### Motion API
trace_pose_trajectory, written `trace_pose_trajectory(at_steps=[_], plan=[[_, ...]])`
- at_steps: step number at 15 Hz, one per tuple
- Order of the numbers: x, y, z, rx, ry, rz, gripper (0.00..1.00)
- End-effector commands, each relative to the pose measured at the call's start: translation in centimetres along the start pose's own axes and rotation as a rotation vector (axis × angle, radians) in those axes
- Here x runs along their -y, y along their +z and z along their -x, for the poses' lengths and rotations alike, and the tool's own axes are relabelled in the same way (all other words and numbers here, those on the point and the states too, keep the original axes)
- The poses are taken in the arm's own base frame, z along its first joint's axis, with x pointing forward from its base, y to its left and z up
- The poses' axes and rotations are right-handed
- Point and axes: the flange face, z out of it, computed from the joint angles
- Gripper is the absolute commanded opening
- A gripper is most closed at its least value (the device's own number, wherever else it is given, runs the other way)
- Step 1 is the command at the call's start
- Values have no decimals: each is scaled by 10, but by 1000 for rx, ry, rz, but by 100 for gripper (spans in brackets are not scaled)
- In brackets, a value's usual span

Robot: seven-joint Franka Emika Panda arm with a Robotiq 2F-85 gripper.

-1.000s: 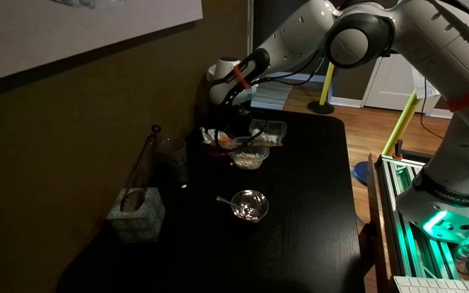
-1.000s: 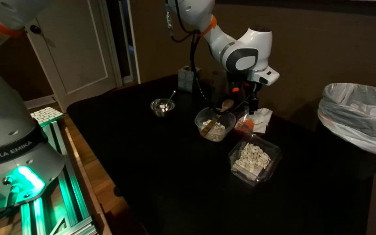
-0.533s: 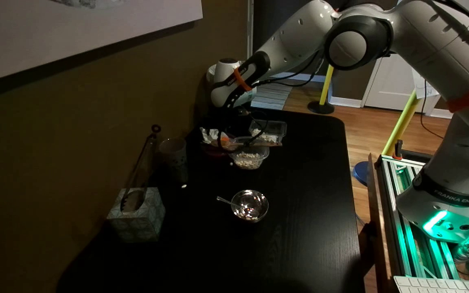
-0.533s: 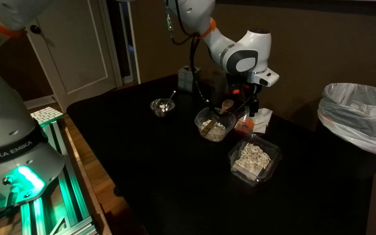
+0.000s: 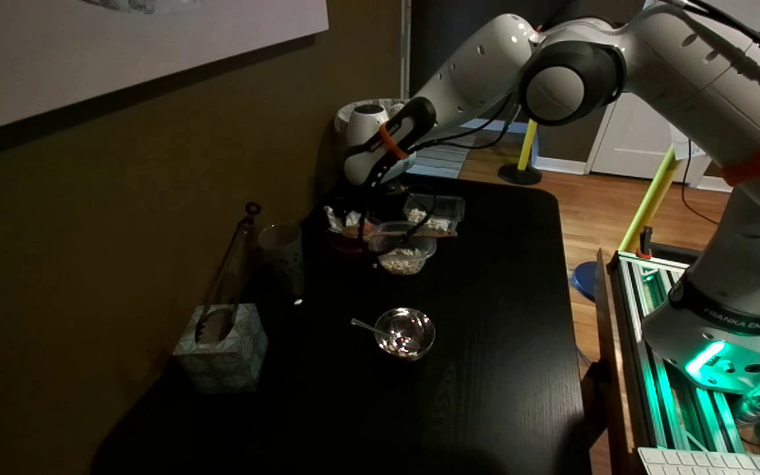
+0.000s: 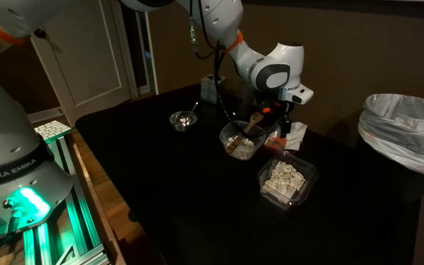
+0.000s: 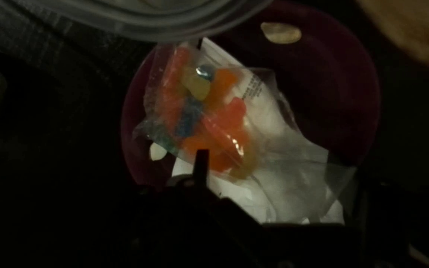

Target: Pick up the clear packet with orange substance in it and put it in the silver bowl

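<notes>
The clear packet with orange substance [image 7: 214,123] holds orange, red, yellow and blue pieces. It lies on white paper [image 7: 233,191] on a dark red plate [image 7: 352,96] and also shows in an exterior view [image 6: 276,142]. My gripper [image 7: 286,171] points down just over the packet. Its dark fingers stand wide apart, one by the orange pieces and one by the packet's clear end. Nothing is held between them. Whether the fingertips touch the packet is too dark to tell. The silver bowl [image 6: 183,127] stands apart, with a spoon and some white bits inside; it shows in both exterior views [image 5: 427,340].
A clear tub [image 6: 243,154] with a wooden spoon [image 6: 256,117] across it stands right beside the plate. A clear box of seeds [image 6: 287,180] is close by. A lined bin [image 6: 399,125], a cup [image 5: 282,257] and a tissue box [image 5: 221,363] with tongs [image 5: 227,260] stand around.
The arm and gripper have moved down, lower over the packet. The packet, bowl and containers have not visibly moved.
</notes>
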Motion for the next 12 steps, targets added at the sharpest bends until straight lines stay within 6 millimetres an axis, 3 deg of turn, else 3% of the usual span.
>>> trace_pose_trajectory(at_steps=[1,7,8,12], plan=[[3,2,-5,-7,-6,9,49],[4,-16,-15,-44,-9,-8,4],[3,-18,-17,-50,-8,-7,0],[-5,-31,-27,-74,12,-22,0]])
